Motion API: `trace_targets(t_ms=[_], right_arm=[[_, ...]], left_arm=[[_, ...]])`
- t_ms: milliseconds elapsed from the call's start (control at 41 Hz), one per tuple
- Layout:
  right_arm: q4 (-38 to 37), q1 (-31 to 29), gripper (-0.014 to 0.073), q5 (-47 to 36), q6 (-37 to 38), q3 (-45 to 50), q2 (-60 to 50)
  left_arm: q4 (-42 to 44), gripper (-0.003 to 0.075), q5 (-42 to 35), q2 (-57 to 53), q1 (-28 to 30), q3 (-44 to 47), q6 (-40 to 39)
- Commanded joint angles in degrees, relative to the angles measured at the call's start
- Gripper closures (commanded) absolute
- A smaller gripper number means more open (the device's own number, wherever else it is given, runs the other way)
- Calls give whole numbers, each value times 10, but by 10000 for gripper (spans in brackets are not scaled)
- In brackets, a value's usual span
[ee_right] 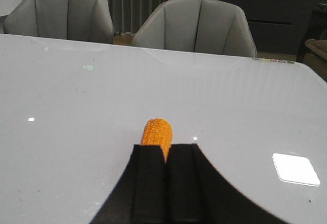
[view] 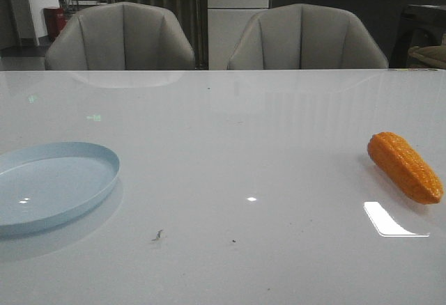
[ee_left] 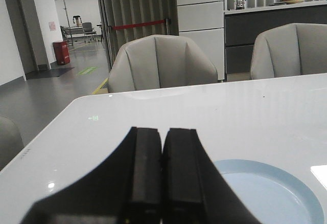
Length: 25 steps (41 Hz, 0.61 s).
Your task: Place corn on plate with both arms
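Observation:
The orange corn (view: 405,166) lies on its side on the white table at the right, one end towards the front. In the right wrist view the corn (ee_right: 157,132) sits just beyond the tips of my right gripper (ee_right: 166,146), which is shut with nothing between its fingers. The pale-blue plate (view: 104,157) rests empty on the left part of the table. My left gripper (ee_left: 163,130) is shut and empty, held beside the plate (ee_left: 271,193). Neither gripper shows in the front view.
Two grey chairs (view: 120,37) (view: 306,37) stand behind the table's far edge. A bright glare patch (view: 390,220) lies on the glossy tabletop just in front of the corn. A few small specks (view: 157,235) mark the surface near the front.

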Motion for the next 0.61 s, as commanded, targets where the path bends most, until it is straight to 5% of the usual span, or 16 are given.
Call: trace_targets(t_ms=[0, 585], right_arm=[[-6, 0, 529, -49, 1, -13, -12], [-6, 0, 529, -49, 1, -13, -12]], left_arm=[[-3, 631, -51, -10, -3, 22, -6], [-3, 631, -31, -10, -3, 22, -6]])
